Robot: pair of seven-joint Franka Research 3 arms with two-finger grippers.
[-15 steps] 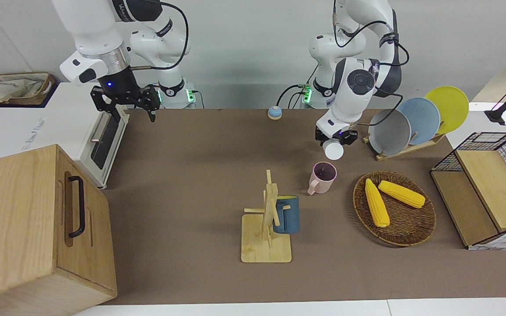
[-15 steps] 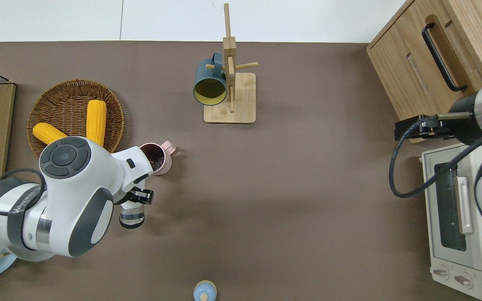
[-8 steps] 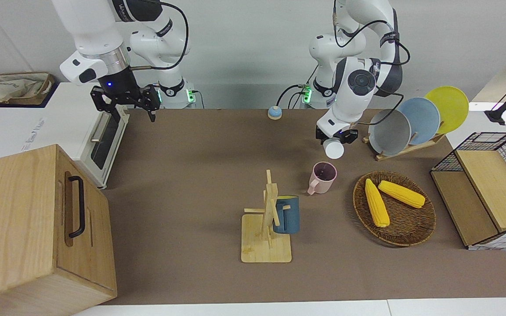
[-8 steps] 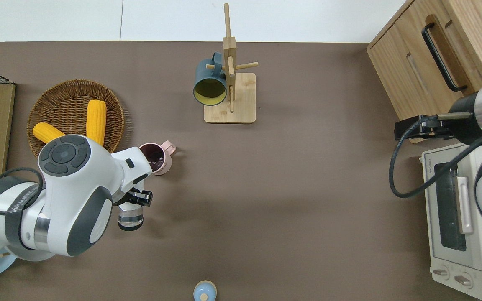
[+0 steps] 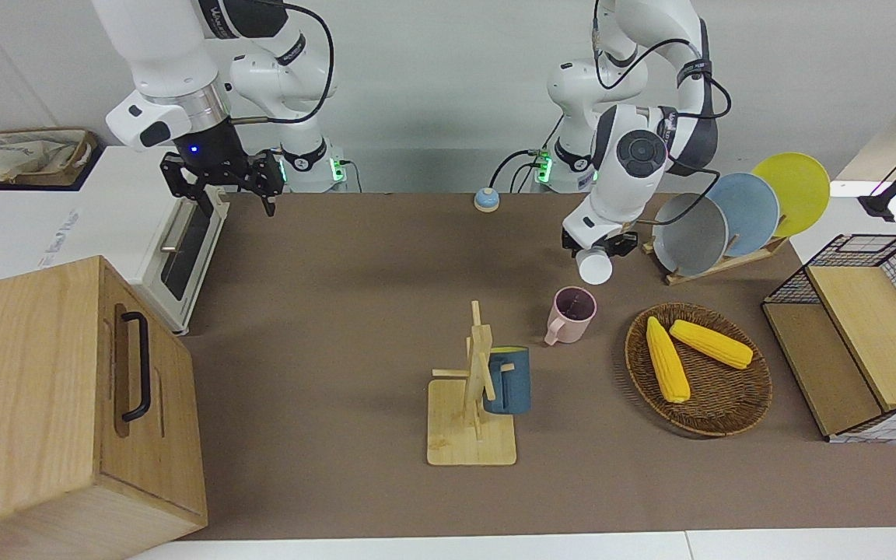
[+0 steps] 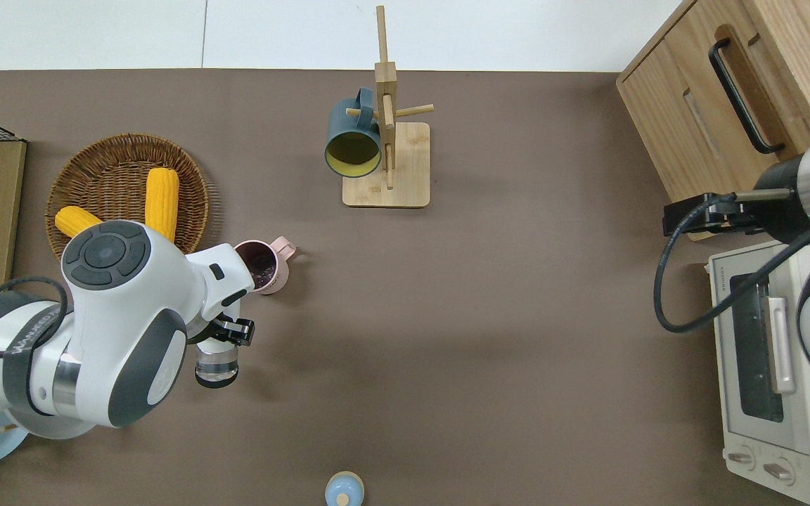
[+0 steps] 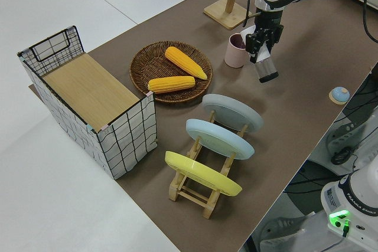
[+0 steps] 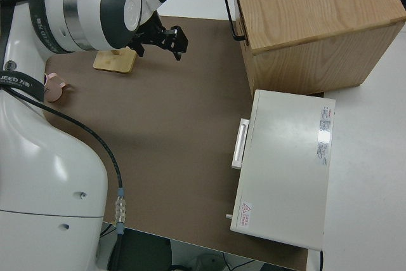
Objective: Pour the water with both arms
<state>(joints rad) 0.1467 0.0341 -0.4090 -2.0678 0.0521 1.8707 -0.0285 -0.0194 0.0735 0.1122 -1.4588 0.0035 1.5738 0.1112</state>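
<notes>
Over the brown desk [image 6: 517, 316] mat, toward the left arm's end, the left gripper [image 6: 226, 334] has its black fingers clenched on a small white and clear container [image 6: 216, 365] with a black end, held tilted in the air just beside the pink mug [image 6: 264, 266]. The mug is smooth, round, with a dark inside and a handle, standing upright on the desk next to a round woven wicker basket [image 6: 187, 176] holding two yellow corn cobs [image 6: 161, 200]. A pale wooden mug tree [image 6: 387, 140] on a square base stands farther from the robots, with a dark blue mug [image 6: 352, 137], yellow inside, hung on a peg. A wooden rack [image 7: 198, 190] holds three round plates [image 7: 218, 138] on edge: grey, blue, yellow. A wire-grid box [image 7: 112, 128] with a wooden top sits at the desk end. The right arm is parked, right gripper [image 5: 218, 183] fingers spread open. A white toaster oven [image 6: 770, 365] and a wood-grain cabinet [image 6: 728, 91] with a black handle sit at the right arm's end. A small blue dome-shaped bell [image 6: 344, 490] lies near the robots.
</notes>
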